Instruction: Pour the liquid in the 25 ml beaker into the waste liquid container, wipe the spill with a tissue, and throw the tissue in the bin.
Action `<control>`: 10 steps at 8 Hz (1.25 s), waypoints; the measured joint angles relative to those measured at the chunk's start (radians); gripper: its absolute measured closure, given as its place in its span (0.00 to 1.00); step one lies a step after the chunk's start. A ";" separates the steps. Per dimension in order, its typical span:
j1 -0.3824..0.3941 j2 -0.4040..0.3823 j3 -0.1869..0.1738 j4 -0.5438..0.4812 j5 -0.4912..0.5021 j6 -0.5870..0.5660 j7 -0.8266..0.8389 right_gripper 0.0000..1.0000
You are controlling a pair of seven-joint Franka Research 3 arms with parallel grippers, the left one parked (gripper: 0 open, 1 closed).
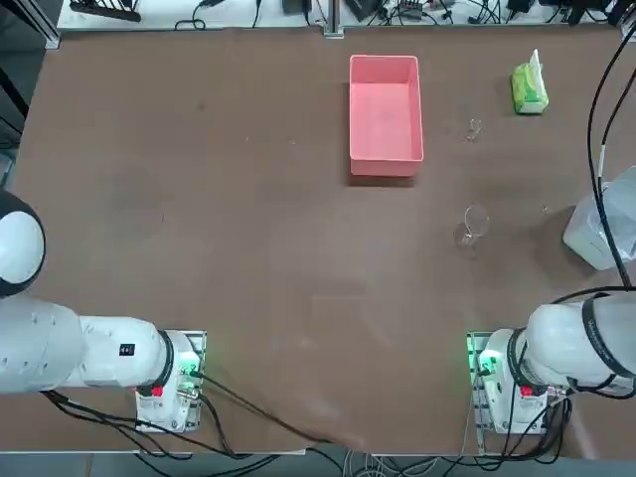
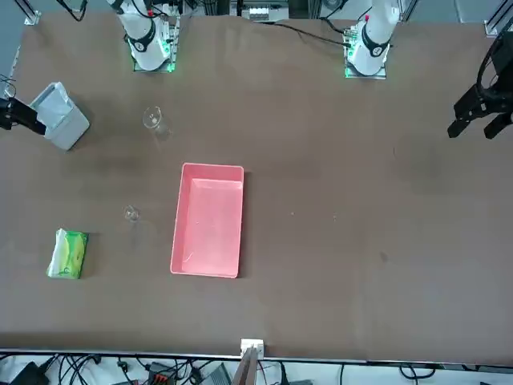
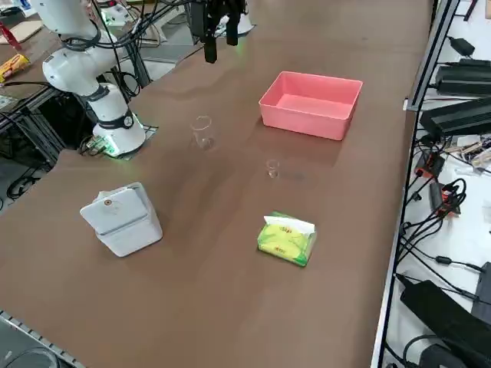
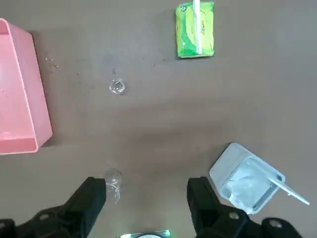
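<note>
The tiny 25 ml beaker (image 1: 474,129) (image 4: 117,87) stands upright on the brown table, between the pink waste tray (image 1: 386,164) (image 3: 307,123) and the green tissue pack. Whether it holds liquid cannot be made out. My right gripper (image 4: 147,184) (image 3: 220,44) hangs high above the table near my right base, open, with nothing between its fingers. It is well short of the small beaker, and the larger beaker (image 1: 473,227) (image 4: 113,179) lies below it. No loose crumpled tissue is in view.
A green tissue pack (image 1: 530,89) (image 3: 286,239) lies at the far right. A white bin (image 1: 599,234) (image 3: 123,218) with a flap lid stands at the table's right edge. A few small drops (image 4: 51,63) glint beside the tray.
</note>
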 joint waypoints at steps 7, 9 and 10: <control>0.033 0.034 0.000 0.020 0.000 0.027 0.011 0.00; 0.039 0.034 0.000 0.022 0.000 0.027 0.011 0.00; 0.042 0.034 0.000 0.022 0.000 0.027 0.011 0.00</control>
